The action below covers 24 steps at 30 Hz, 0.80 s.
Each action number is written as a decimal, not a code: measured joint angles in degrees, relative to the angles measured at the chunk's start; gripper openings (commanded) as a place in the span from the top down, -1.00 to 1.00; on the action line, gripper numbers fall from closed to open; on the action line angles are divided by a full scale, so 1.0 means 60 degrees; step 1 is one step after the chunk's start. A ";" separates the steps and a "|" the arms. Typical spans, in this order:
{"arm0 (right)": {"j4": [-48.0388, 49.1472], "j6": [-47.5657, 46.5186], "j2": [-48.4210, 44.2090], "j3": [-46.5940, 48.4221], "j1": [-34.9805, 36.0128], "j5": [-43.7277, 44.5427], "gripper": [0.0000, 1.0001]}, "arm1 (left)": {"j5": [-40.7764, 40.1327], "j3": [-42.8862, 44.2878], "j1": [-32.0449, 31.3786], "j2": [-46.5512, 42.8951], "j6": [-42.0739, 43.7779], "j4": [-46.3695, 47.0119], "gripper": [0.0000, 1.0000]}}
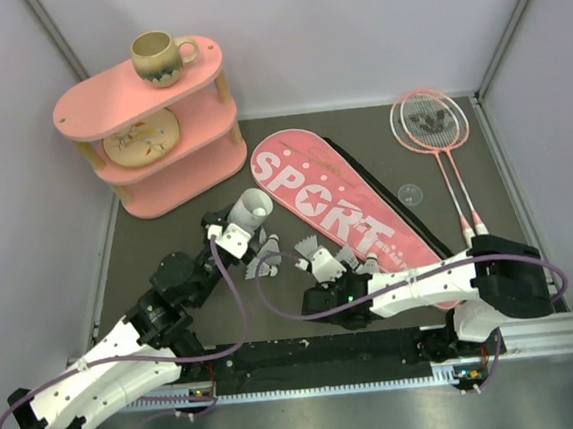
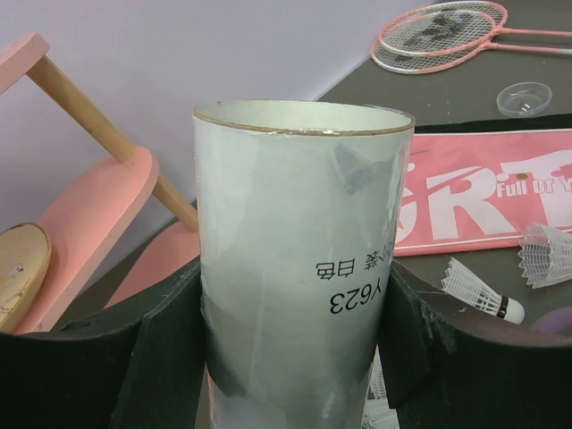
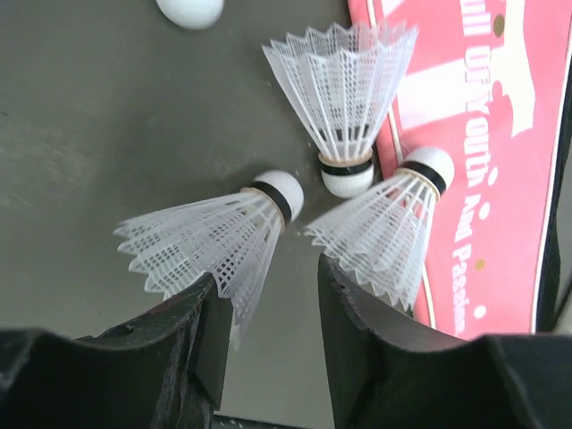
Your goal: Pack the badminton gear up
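My left gripper [image 1: 235,227] [image 2: 295,357] is shut on the long white tube [image 1: 251,210] [image 2: 299,259], open mouth up, one pad on each side. My right gripper [image 1: 315,256] [image 3: 268,290] hangs low over the mat, jaws apart. A white shuttlecock [image 3: 210,241] lies with the edge of its skirt against the left finger [image 3: 192,344], not pinched. Two more shuttlecocks [image 3: 344,85] [image 3: 384,228] lie just ahead, by the edge of the pink bag [image 1: 346,209] [image 3: 487,134] lettered SPORT. Two pink rackets [image 1: 429,122] [image 2: 438,27] lie at the far right.
A pink three-tier shelf [image 1: 149,136] [image 2: 98,223] stands at the back left with a brown mug [image 1: 160,57] on top and a dish [image 1: 139,139] below. A small clear lid [image 1: 410,195] [image 2: 523,96] lies beside the bag. Grey walls close in the mat.
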 measured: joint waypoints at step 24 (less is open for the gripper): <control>0.2065 -0.0091 -0.6517 -0.0780 -0.3701 -0.3235 1.00 | 0.0703 -0.0102 0.0000 0.0244 0.0011 0.0022 0.47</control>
